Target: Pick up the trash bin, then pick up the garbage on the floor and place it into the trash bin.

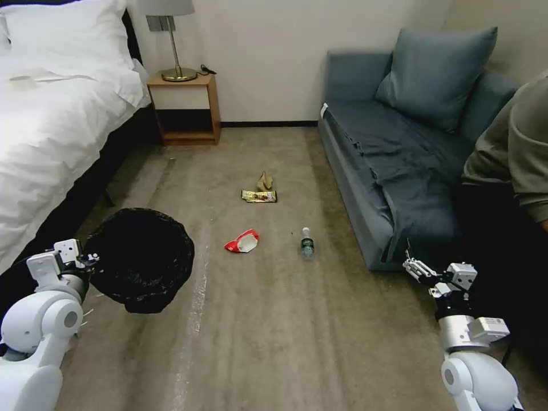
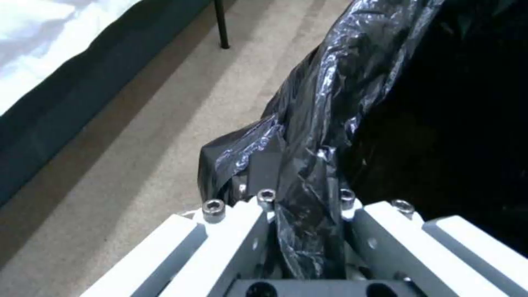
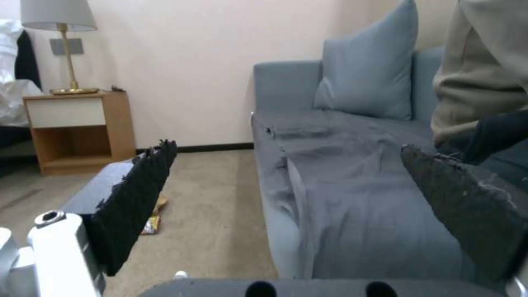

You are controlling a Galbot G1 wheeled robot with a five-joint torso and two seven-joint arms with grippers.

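From the head: trash bin (image 1: 140,260) already lifted off the floor (image 1: 274,331) by left gripper (image 1: 85,260); snack packet (image 1: 242,241), bottle (image 1: 307,242), gold wrapper (image 1: 259,196) and paper wad (image 1: 264,181) not yet collected. At left wrist: fingers (image 2: 258,175) clenched on the black-lined rim. At right wrist: right gripper (image 3: 286,206) released, empty.

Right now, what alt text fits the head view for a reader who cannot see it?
The left gripper holds a black-lined trash bin above the carpet. A red-and-white packet, bottle, gold wrapper and paper wad lie ahead. The right gripper hangs open near the sofa.
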